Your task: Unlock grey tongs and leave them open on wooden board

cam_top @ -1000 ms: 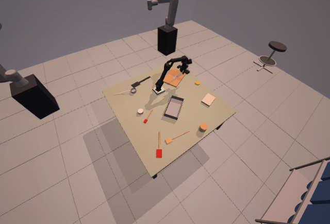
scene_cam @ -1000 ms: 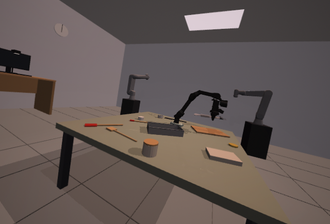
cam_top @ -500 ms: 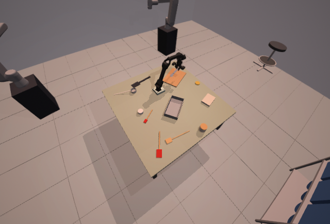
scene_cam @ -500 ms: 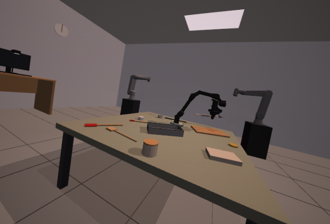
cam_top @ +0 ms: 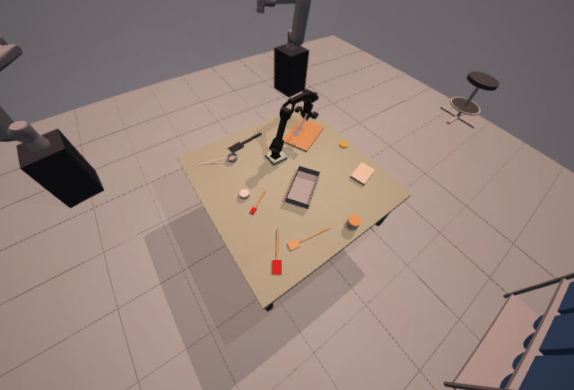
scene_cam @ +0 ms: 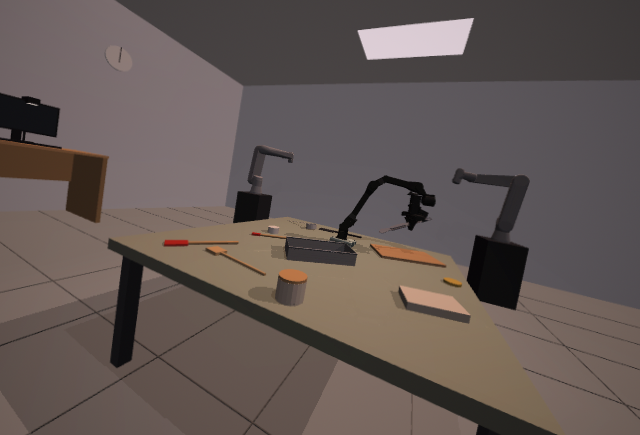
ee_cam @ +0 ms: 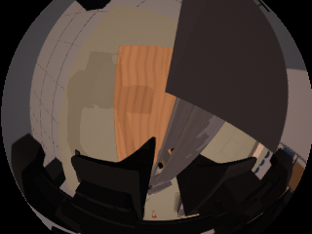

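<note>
My gripper (cam_top: 306,115) (scene_cam: 412,223) (ee_cam: 163,140) is shut on the grey tongs (cam_top: 301,125) (scene_cam: 394,227) (ee_cam: 187,128) and holds them in the air above the wooden board (cam_top: 314,136) (scene_cam: 413,256) (ee_cam: 145,60). The tongs are tilted: their tips slant down toward the board side, and the dark hinge end is higher and looms close in the wrist view. The tongs' arms look close together; the lock cannot be made out. The roasting tin (cam_top: 308,172) (scene_cam: 320,254) stands in the middle of the table, with no tongs across it.
A yellow disc (cam_top: 343,144) (scene_cam: 452,282) and a pale block (cam_top: 362,173) (scene_cam: 433,302) lie on the tin's board side. An orange-topped jar (cam_top: 353,221) (scene_cam: 291,288) stands near the table edge. Several spatulas and a small white pot (cam_top: 244,194) (scene_cam: 273,229) are farther away.
</note>
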Controlling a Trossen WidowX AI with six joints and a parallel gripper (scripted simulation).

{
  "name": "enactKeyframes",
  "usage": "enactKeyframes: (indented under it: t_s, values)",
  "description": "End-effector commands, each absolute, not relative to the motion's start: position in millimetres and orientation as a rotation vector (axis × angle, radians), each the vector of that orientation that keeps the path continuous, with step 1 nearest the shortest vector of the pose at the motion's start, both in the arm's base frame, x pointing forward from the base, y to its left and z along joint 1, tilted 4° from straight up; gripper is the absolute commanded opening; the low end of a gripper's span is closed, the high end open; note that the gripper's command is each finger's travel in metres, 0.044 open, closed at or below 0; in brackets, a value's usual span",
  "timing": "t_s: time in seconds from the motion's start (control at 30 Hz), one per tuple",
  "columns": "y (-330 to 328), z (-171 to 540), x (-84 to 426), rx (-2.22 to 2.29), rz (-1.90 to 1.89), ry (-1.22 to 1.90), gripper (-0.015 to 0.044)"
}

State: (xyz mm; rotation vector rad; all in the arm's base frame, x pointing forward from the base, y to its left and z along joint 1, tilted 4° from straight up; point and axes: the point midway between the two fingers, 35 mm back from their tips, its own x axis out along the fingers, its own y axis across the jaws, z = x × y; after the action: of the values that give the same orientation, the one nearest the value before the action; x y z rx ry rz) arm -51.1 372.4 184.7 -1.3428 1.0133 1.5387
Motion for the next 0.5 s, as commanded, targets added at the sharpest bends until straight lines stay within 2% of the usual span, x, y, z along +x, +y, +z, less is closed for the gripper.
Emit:
enactKeyframes:
  t_s: [0.0,0.47]
  values:
    - [373.6,188.8,-51.3,-1.281,1.562,0.988,-0.015]
    - [381.6,195.9,-48.8,-1.034,1.655,0.86,-0.015]
